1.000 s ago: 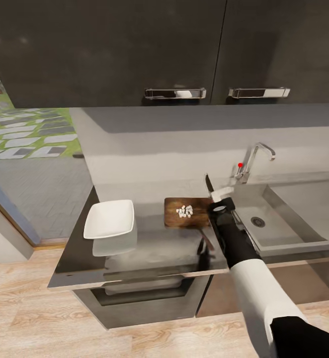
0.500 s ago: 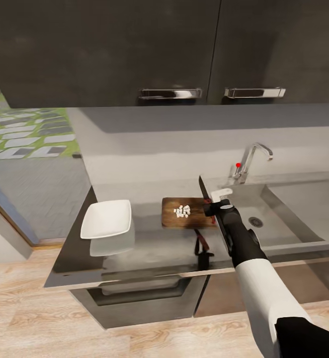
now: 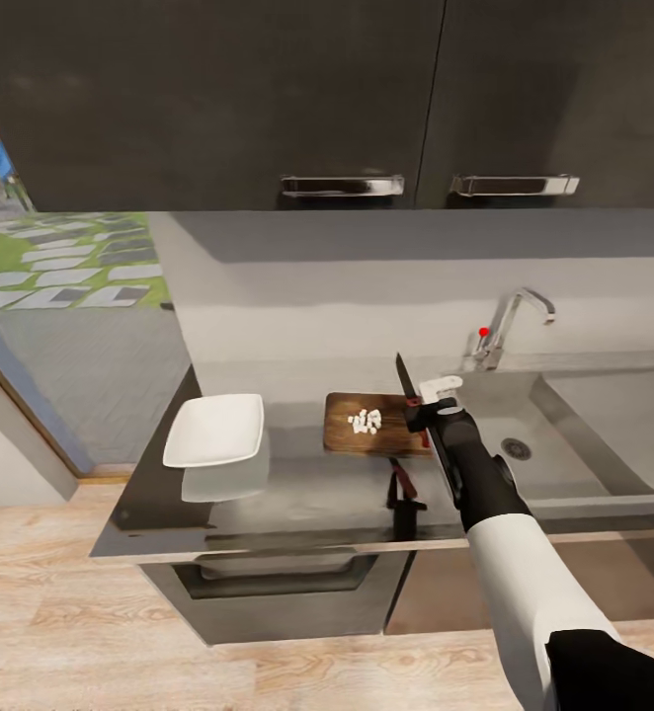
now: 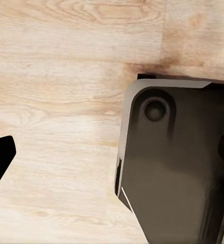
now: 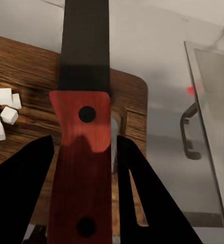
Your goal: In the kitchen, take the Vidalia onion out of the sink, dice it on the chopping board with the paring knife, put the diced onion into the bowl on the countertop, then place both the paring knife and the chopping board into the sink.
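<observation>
Dark grey cabinets hang above a pale wall, and below them the countertop (image 3: pixel 297 494) runs across a kitchen with light wood flooring. Past the counter's left end, a glass door gives onto a paved garden path.

Near the left end of the counter sits the bowl (image 3: pixel 215 430), white, square and empty, its reflection showing in the glossy surface beneath it. Toward the middle of the counter, close to the back wall, lies the chopping board (image 3: pixel 371 424), with the diced onion (image 3: pixel 366 422) heaped as small white cubes on its centre. In the right wrist view the board's wood grain (image 5: pixel 25 76) and a few of the cubes (image 5: pixel 2 109) show beside the blade.

Just over the board's right edge, the right gripper (image 3: pixel 428 411) is clamped on the paring knife (image 3: pixel 405 383), holding its red handle with the dark blade pointing up and away toward the wall. The right wrist view shows the handle (image 5: pixel 81 168) set between the two black fingers (image 5: pixel 137 193), both pressed against it.

At the counter's right end is the sink (image 3: pixel 604 434), its basin holding only the round drain, with the chrome tap (image 3: pixel 510 326) and its red dot at the back left corner.

The left gripper's dark fingertips (image 4: pixel 0 160) show spread apart over the wood floor, beside a dark part of the robot's base (image 4: pixel 178 162), with nothing between them.
</observation>
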`<state>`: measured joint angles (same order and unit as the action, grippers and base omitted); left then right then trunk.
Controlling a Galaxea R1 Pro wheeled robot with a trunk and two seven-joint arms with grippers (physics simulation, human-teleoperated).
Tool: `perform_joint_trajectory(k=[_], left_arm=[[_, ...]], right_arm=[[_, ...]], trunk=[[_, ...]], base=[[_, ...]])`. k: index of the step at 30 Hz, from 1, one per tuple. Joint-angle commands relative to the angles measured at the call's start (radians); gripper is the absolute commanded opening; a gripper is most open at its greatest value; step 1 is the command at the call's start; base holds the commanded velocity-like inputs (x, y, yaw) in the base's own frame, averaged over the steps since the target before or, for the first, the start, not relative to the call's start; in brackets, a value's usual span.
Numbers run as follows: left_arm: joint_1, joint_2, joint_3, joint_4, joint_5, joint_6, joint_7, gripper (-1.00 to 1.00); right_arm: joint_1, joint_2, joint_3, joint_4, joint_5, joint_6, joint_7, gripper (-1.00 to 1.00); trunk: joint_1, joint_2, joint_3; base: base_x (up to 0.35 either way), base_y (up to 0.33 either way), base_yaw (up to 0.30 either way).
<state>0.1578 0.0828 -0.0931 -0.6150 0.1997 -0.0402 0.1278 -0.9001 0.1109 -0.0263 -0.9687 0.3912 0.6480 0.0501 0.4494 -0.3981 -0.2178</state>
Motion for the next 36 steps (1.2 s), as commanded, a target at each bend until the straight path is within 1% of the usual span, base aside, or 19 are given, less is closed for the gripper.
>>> perform_joint_trajectory(k=[1,8,9,13,15,27,36], left_arm=[[0.000,0.001,-0.009,-0.002,0.010,-0.003,0.009,1.00],[0.000,0.002,-0.010,-0.002,0.010,-0.003,0.009,1.00],[0.000,0.002,-0.010,-0.002,0.010,-0.003,0.009,1.00],[0.000,0.002,-0.010,-0.002,0.010,-0.003,0.009,1.00],[0.000,0.002,-0.010,-0.001,0.010,-0.003,0.009,1.00],[0.000,0.002,-0.009,0.000,0.010,-0.003,0.009,1.00],[0.000,0.003,-0.008,0.000,0.008,-0.003,0.014,1.00]], right_arm=[[-0.001,0.001,-0.003,-0.001,0.008,0.004,0.005,-1.00],[0.000,-0.001,-0.008,-0.002,0.008,0.010,0.004,-1.00],[0.000,-0.002,-0.016,-0.002,0.008,0.010,0.004,-1.00],[0.000,-0.002,-0.094,-0.002,0.008,0.010,0.004,-1.00],[0.000,-0.002,-0.105,-0.002,0.008,0.010,0.004,-1.00],[0.000,-0.002,-0.110,-0.002,0.009,0.016,0.004,-1.00],[0.000,-0.002,-0.110,-0.002,0.009,0.017,0.004,-1.00]], trunk=[[0.001,-0.002,-0.002],[0.001,-0.002,-0.002],[0.001,-0.002,-0.002],[0.001,-0.002,-0.002],[0.001,-0.002,-0.002],[0.001,-0.002,-0.002],[0.001,-0.002,-0.002]], base=[[0.000,-0.110,0.005],[0.000,-0.122,0.001],[0.000,-0.124,0.000],[0.000,-0.124,0.000],[0.000,-0.124,0.000],[0.000,-0.134,0.000],[0.000,-0.234,0.000]])
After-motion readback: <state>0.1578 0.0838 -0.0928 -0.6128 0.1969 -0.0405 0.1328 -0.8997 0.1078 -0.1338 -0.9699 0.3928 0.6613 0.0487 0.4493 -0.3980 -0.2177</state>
